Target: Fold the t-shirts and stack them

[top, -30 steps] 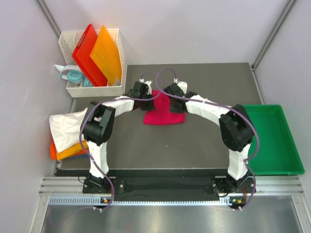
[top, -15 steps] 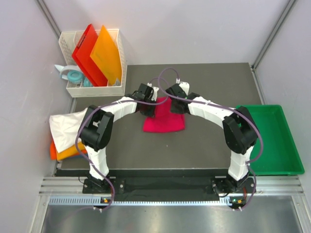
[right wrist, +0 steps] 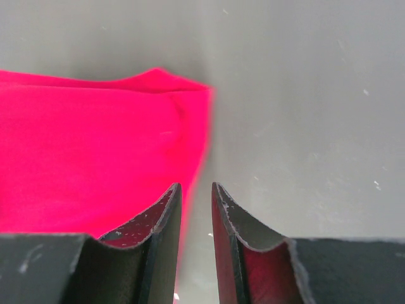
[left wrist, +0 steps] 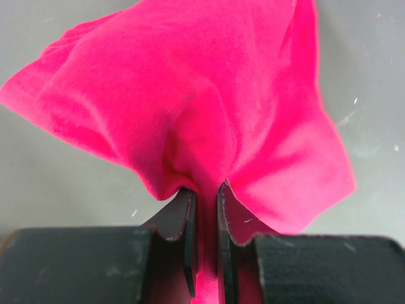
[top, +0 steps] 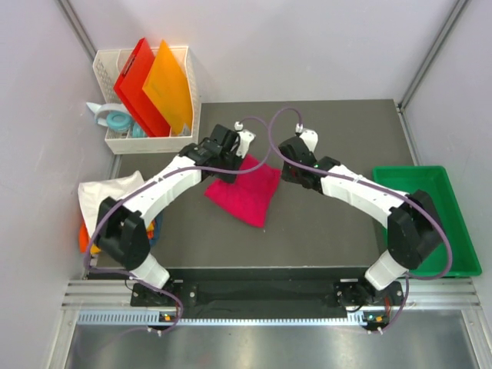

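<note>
1. White t-shirt (top: pixel 104 196) – draped over the bench's left edge, on top of the orange t-shirt (top: pixel 83 237).
2. Basket (top: pixel 150 144) – stands off the far-left corner and holds the red board (top: pixel 137 81) and the orange board (top: pixel 167 81), both upright.
3. Left gripper (left wrist: pixel 204 190) – jaws nearly closed, pinching a bunched fold of the crimson-pink t-shirt (top: pixel 246 196).
4. Crimson-pink t-shirt – hangs from the left gripper over mid-bench.
5. Right gripper (right wrist: pixel 194 187) – jaws a narrow gap apart, holding nothing, at the shirt's right corner.
6. Green tray (top: pixel 430 223) – sits beside the right edge.
</note>
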Controlling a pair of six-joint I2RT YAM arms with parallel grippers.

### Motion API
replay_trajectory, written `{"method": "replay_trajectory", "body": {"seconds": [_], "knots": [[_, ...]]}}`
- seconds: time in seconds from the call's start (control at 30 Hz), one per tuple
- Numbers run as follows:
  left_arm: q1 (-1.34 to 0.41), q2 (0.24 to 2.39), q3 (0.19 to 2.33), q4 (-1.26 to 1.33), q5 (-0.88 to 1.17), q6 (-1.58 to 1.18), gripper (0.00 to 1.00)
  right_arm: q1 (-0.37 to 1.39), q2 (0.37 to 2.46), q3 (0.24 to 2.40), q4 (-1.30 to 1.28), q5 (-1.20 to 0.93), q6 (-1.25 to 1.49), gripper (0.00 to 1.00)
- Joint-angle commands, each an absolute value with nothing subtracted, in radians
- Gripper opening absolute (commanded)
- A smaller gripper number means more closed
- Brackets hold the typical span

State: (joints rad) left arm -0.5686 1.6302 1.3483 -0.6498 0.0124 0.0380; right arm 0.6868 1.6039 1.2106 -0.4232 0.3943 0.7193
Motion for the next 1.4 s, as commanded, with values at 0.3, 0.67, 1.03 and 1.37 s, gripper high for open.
{"method": "replay_trajectory", "body": {"seconds": [0.3, 0.67, 1.03, 1.37], "knots": [[-0.433, 1.338, 1.39, -0.788, -0.083, 0.103, 0.0, 0.703, 1.505, 1.049, -0.311, 0.376, 0.727, 0.26], [-0.403, 1.244, 1.511, -0.891, -0.098, 0.195, 0.0, 0.703, 1.519, 1.019, -0.292, 0.365, 0.693, 0.26], [-0.371, 1.207, 1.628, -1.057, -0.193, 0.258, 0.0, 0.703, 1.618, 1.051, -0.23, 0.313, 0.666, 0.26], [-0.132, 1.052, 1.462, -1.078, -0.129, 0.324, 0.0, 0.701, 1.692, 1.08, -0.181, 0.258, 0.652, 0.27]]}}
